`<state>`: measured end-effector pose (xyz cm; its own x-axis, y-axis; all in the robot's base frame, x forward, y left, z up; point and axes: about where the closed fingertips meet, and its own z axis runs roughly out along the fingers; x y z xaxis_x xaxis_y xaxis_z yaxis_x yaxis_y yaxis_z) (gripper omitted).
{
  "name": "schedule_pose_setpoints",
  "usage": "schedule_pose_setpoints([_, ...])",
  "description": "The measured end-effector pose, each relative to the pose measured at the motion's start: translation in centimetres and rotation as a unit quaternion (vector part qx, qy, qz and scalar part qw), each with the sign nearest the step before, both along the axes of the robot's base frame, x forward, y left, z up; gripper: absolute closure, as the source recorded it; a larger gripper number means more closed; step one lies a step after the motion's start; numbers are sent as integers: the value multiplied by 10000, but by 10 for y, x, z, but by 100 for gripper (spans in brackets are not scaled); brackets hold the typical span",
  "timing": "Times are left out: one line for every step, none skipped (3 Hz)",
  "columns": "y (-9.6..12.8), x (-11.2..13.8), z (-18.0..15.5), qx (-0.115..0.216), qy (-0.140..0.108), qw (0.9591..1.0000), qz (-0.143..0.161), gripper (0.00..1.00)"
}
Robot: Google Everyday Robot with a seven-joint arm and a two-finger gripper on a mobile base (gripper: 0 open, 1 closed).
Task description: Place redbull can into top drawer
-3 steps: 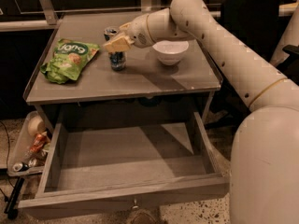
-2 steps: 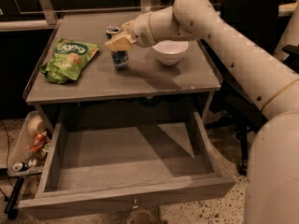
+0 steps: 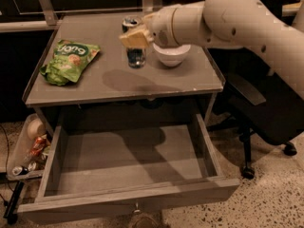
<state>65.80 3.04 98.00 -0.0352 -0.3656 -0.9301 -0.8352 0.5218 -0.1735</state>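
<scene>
The redbull can (image 3: 136, 56) is held upright above the grey tabletop (image 3: 156, 80), in the upper middle of the frame, clasped about its middle by the robot's gripper (image 3: 133, 37). One tan finger (image 3: 124, 39) lies across the front of the can, while its silver top shows above and its blue lower half below. The can's base is clear of the tabletop. The pale arm (image 3: 228, 13) reaches in from the upper right and passes over a white bowl (image 3: 170, 56), which sits just beside the can on its right and is partly hidden by the wrist. A green snack bag (image 3: 69, 61) lies well apart at the left of the tabletop. A dark shadow falls on the bare surface in front of the can.

Below, the top drawer (image 3: 128, 160) is pulled fully open toward the bottom of the frame, its flat bottom bare and its front panel nearest the camera. Between can and drawer lies only the bare front part of the tabletop. At lower left a bin of litter (image 3: 23, 151) sits on the floor beside the drawer, and at right a black office chair (image 3: 266, 113) stands close to the table on the speckled floor (image 3: 266, 203)
</scene>
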Motion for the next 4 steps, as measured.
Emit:
schedule_pose_setpoints([-16,-46,-17,112,183,9990,-386,100])
schedule_pose_setpoints([-33,-64,-59,-26,499,9974,-513,100])
schedule_pose_setpoints([-33,-64,-53,-57,409,9978,-519,100])
schedule_pose_setpoints([-38,-88,-64,-127,530,9957,-755,100])
